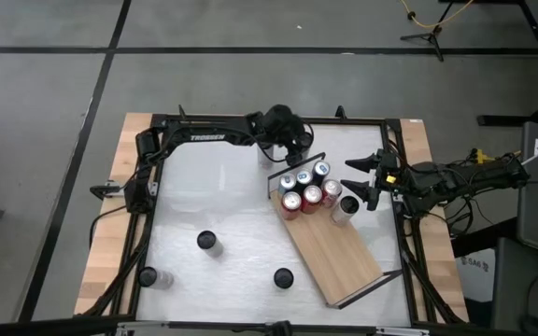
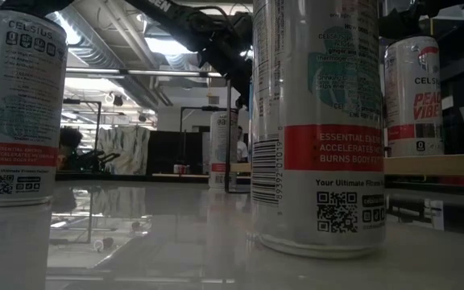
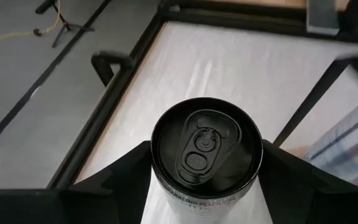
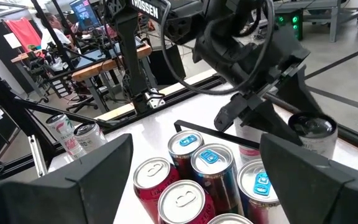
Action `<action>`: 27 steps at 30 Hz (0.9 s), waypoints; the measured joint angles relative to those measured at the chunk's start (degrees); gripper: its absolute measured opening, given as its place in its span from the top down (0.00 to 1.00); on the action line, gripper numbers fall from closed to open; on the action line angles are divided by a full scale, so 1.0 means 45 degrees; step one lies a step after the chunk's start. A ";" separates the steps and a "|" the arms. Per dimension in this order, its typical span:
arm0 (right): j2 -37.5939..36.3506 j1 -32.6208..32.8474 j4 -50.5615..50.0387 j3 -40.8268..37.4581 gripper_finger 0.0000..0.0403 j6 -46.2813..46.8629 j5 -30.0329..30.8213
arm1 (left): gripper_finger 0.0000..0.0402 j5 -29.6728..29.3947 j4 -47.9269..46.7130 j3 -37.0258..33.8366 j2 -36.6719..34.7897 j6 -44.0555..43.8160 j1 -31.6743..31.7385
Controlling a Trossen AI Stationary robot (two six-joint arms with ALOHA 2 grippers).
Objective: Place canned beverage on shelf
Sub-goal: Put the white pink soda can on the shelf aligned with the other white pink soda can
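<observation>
The shelf (image 1: pixel 339 247) is a light-wood board with black wire rails, lying slantwise at the table's right. Several cans (image 1: pixel 308 189) stand at its far end; they also show in the right wrist view (image 4: pixel 194 171). My left gripper (image 1: pixel 294 149) hangs just beyond the shelf's far rail, shut on a black-topped can (image 3: pixel 204 146), which also shows in the right wrist view (image 4: pixel 312 127). My right gripper (image 1: pixel 353 177) is open and empty at the shelf's right side, next to a silver-topped can (image 1: pixel 346 207). In its own view (image 4: pixel 196 146) its fingers stand wide apart. My left gripper pinches the can's upper wall (image 3: pixel 157 177), just below the rim, between its two fingers, one on each side. The fingers (image 3: pixel 120 177) come slanting down from above. The can stays upright, top up. Whether its base rests on the table, I cannot tell.
Three loose cans stand on the white tabletop at the near left: one (image 1: pixel 208 243), one (image 1: pixel 283 277) and one (image 1: pixel 148 277). Two of them loom close in the low view (image 2: pixel 321 121) (image 2: pixel 22 105). A black frame (image 1: pixel 250 121) runs around the table.
</observation>
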 joint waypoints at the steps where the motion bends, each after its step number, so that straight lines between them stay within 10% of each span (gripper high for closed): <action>1: 0.0000 0.0000 0.0003 0.0000 0.15 0.0000 0.0000 | 0.41 0.0006 0.0013 0.0105 -0.0008 -0.0001 -0.0001; 27: 0.0000 0.0000 0.0076 0.0000 0.15 0.0005 -0.0005 | 0.41 -0.0009 -0.4506 0.6352 -0.0126 -0.0045 -0.0053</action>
